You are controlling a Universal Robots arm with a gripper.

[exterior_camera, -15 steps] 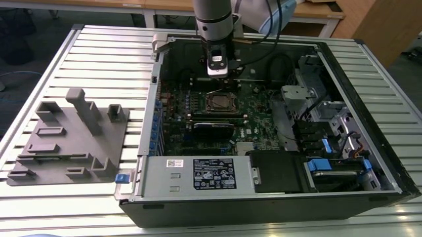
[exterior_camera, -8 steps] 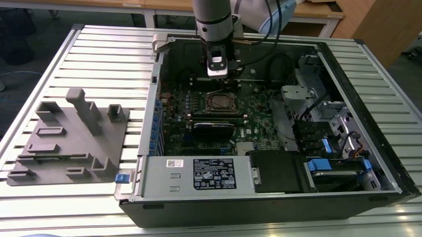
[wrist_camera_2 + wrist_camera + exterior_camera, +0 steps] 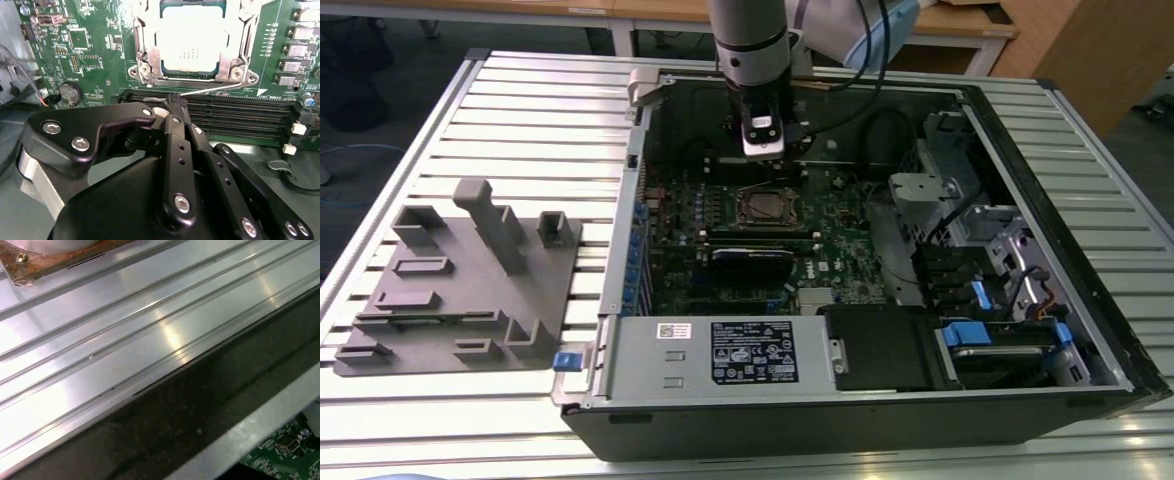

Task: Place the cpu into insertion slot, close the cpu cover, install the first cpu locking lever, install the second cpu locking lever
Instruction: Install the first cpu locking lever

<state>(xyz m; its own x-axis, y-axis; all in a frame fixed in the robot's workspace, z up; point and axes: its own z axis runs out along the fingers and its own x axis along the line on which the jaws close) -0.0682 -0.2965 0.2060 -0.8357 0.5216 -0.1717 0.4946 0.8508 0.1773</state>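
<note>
Black and closest to the lens in the second wrist view, the gripper (image 3: 175,102) is showing its two fingers pressed together; the tips are hanging just over the long black memory slots (image 3: 240,112) and meeting the free end of a thin silver locking lever (image 3: 215,88); whether they are pinching that rod or only touching it, I cannot tell. Beyond them the cpu (image 3: 192,42) is lying flat in the insertion slot (image 3: 235,75); its dull silver top is showing through the cut-out of the cpu cover (image 3: 148,50), which is lying down around it rather than standing open; so the first two steps are looking done. The lever is running along the socket's side nearest the memory slots, slightly slanted; I am judging it not yet latched, so the lever work is what is in hand; how the other lever is sitting, I cannot make out. In the exterior view the arm is reaching down into the open computer case (image 3: 854,430) on the slatted table (image 3: 534,100), with the gripper near the socket; a grey fixture (image 3: 467,280) is lying well apart, on the exterior view's left.
</note>
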